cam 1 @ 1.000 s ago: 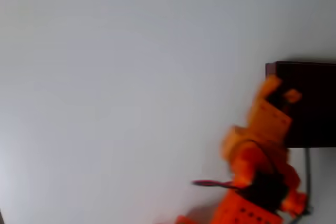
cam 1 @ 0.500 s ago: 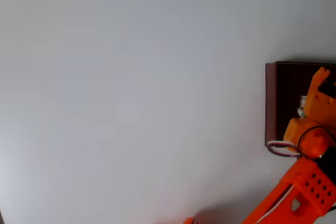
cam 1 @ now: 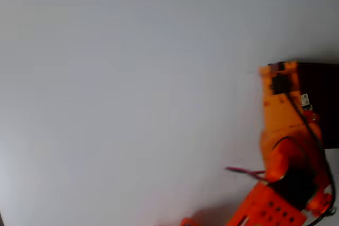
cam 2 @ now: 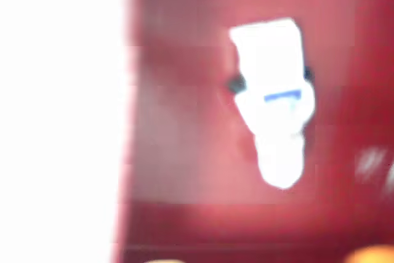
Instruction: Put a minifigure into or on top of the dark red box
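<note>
Swinging back across the pale, smooth bench (cam 1: 132, 88) is the orange plastic arm, and that is the big change: half a second ago its head was reaching deep over the large square dark red box (cam 1: 318, 86) near the right edge of the overhead view, and now it is lying along the box's left wall, its tip at the top left corner. It is looking like a withdrawal after a drop.

The wrist view is backing that up. The tiny white and pale grey minifigure (cam 2: 274, 100), a short blue line across its middle, is lying on the reddish floor of the box (cam 2: 178, 152), apart from the walls and with nothing gripping it. So I am judging the placing as good as done, with only the retreat left.

Now the hard parts. The gripper (cam 1: 271, 70) is showing as an orange smear at the box corner, and I cannot tell whether its jaws are spread or pressed together. The box is running off the right edge of the overhead view, so its far side is cut off. The wrist picture is badly blurred, so the figure's pose and features are not readable.
</note>
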Available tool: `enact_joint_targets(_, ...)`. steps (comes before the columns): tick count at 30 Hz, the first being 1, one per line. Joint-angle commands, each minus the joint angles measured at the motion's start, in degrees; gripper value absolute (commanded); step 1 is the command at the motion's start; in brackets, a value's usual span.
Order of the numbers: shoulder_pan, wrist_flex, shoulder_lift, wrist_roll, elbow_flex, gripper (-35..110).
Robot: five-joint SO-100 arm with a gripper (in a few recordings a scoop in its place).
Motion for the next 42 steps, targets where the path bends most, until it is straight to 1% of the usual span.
enact_joint_targets(1,-7.7,-2.4,25.0,-13.1,12.0,0)
enact_joint_targets(2,-11.2,-2.5,31.8,-17.3,15.4,0)
enact_joint_targets(5,-20.5,-1.8,53.5,-22.5,25.3,0)
enact_joint_targets(7,-26.4,1.6,66.4,-23.8,30.4,0)
enact_joint_targets(9,-32.3,5.4,75.7,-25.4,34.3,0)
enact_joint_targets(12,-41.9,10.9,75.5,-28.9,32.7,0)
enact_joint_targets(17,-53.8,22.1,75.5,-30.3,31.1,0)
enact_joint_targets(21,-62.8,21.2,75.5,-31.7,36.2,0)
enact_joint_targets(24,-65.9,18.9,75.7,-32.9,42.7,0)
enact_joint_targets(31,-67.1,11.8,76.1,-33.0,57.5,0)
enact_joint_targets(34,-67.0,12.3,76.1,-34.4,57.4,0)
enact_joint_targets(42,-70.7,12.0,77.9,-34.5,59.5,0)
